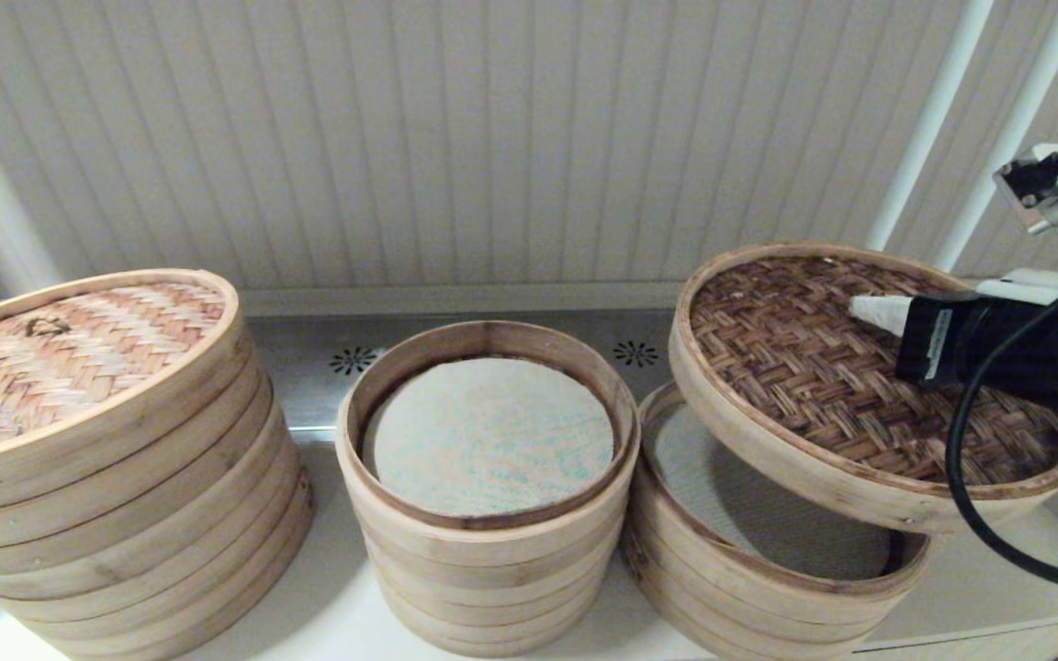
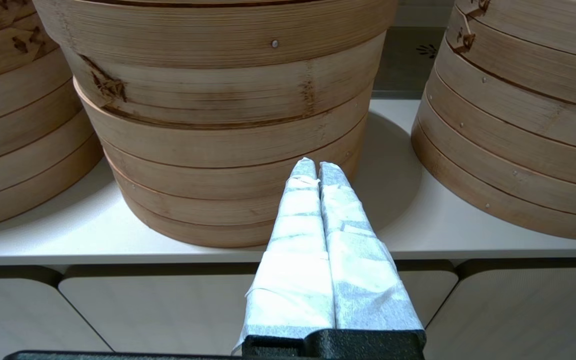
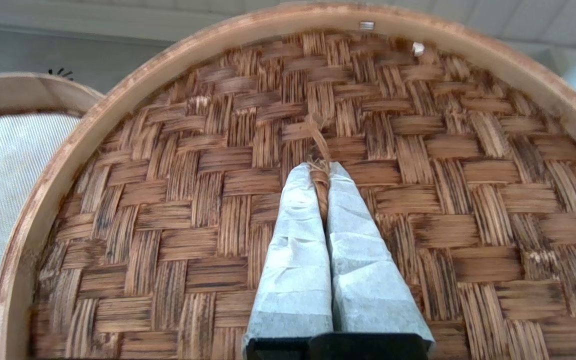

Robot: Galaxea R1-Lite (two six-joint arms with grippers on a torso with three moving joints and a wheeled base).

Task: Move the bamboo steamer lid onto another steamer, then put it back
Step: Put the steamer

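Right gripper point(image 3: 320, 175) clamped on a small twisted loop point(image 3: 320, 182) in the middle of the bamboo steamer lid point(image 1: 860, 367), fingers pressed together around it. Probably the only hold on this flat woven top, hence a pinch from above.

Lid in the air at about 3 o'clock of the scene, tilted, its low edge toward 5 o'clock. Hangs over an open steamer point(image 1: 768, 588) with a grey liner, not touching its rim. Tilt likely because of the single central grip.

Open middle steamer point(image 1: 483, 514) just beside, at 9 o'clock from the lid. Wide stack point(image 1: 116, 514) with a lighter lid farther in the same direction.

Left gripper point(image 2: 318, 170) parked low before the counter point(image 2: 68, 240), fingers together, empty.
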